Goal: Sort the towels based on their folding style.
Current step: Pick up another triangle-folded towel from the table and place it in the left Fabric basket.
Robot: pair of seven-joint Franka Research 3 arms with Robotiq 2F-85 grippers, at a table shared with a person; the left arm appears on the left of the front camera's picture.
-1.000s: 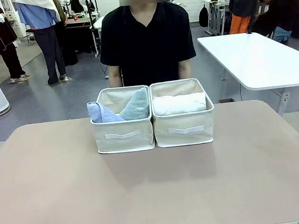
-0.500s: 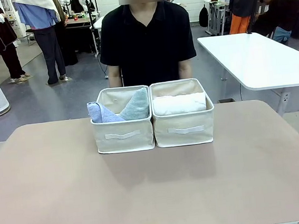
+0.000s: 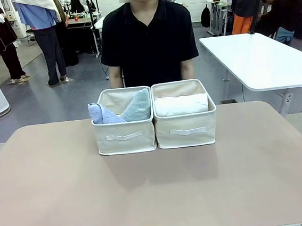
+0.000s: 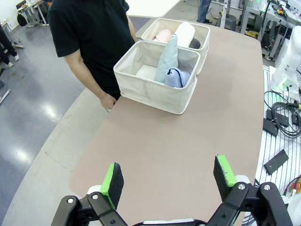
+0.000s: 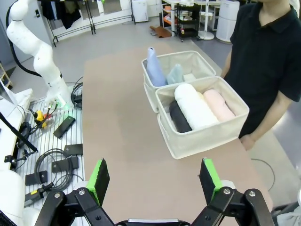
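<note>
Two beige bins stand side by side at the table's middle. The left bin (image 3: 124, 137) holds two cone-shaped towels, light blue (image 3: 101, 113) and grey-green (image 3: 138, 107). A white rolled towel (image 3: 181, 104) lies in the right bin (image 3: 186, 131). From the right wrist view, dark grey (image 5: 179, 117), white (image 5: 194, 108) and pink (image 5: 218, 104) rolls lie together in the nearer bin (image 5: 202, 137), the cones (image 5: 153, 66) behind. My left gripper (image 4: 168, 176) and right gripper (image 5: 154, 178) both hang open over bare table, well short of the bins, holding nothing.
A person in a black shirt (image 3: 148, 36) stands at the far edge behind the bins, one hand (image 4: 109, 101) at the table edge. The other arm's white base (image 5: 40, 52) and cables (image 5: 56, 160) lie off the table's side. A white table (image 3: 263, 59) stands at the back right.
</note>
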